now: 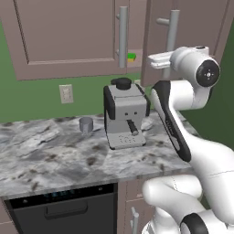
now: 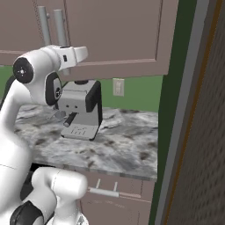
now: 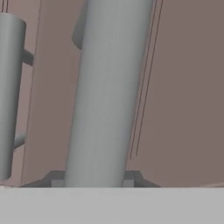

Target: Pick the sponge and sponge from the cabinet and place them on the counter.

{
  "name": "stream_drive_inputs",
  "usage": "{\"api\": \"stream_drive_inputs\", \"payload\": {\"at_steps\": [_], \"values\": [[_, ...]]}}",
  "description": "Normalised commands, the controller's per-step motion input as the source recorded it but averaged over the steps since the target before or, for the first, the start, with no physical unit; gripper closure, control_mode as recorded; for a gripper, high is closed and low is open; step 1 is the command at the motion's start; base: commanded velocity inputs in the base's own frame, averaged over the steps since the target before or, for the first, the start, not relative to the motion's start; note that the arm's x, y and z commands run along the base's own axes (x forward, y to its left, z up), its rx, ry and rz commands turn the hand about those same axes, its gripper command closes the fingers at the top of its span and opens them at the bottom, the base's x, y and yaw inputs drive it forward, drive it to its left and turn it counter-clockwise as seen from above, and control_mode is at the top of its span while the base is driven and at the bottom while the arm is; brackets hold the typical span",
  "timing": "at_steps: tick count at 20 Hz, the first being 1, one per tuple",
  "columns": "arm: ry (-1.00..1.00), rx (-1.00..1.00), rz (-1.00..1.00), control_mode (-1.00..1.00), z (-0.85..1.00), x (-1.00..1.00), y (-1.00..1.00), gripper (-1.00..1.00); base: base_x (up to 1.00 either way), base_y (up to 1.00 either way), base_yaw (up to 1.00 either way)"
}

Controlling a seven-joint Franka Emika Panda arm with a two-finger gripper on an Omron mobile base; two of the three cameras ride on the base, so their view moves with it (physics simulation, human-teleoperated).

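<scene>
The cabinet (image 1: 68,32) hangs over the counter (image 1: 45,155), and its right door (image 1: 192,27) stands slightly ajar. In the gap between the doors a bright green sponge (image 1: 131,56) with a yellow layer shows on the shelf. The other sponge is hidden. My gripper (image 3: 92,179) is shut on the right door's grey bar handle (image 3: 109,96), which rises between the fingertips (image 3: 131,177) in the hand view. The neighbouring door's handle (image 3: 11,96) stands to the left.
A grey and black coffee machine (image 1: 124,114) stands on the counter below the cabinet gap, with a small grey cup (image 1: 86,124) to its left. A wall outlet (image 1: 66,93) sits on the green wall. A dark dishwasher (image 1: 64,208) lies under the counter.
</scene>
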Motion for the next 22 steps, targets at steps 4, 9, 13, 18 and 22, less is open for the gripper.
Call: {"api": "stream_drive_inputs", "payload": {"at_steps": [4,9,13,18,22], "values": [[0.06,-0.03,-0.01,-1.00,0.00,-0.32,-0.36,1.00,0.00,0.00,0.00],[0.06,-0.03,0.00,-1.00,0.00,-0.31,-0.36,1.00,0.00,0.00,0.00],[0.06,-0.02,0.00,-1.00,0.00,-0.30,-0.37,1.00,0.00,0.00,0.00],[0.05,-0.01,0.00,-1.00,0.00,-0.29,-0.40,1.00,0.00,0.00,0.00],[0.03,0.00,0.00,-1.00,0.00,-0.26,-0.37,1.00,0.00,0.00,0.00]]}}
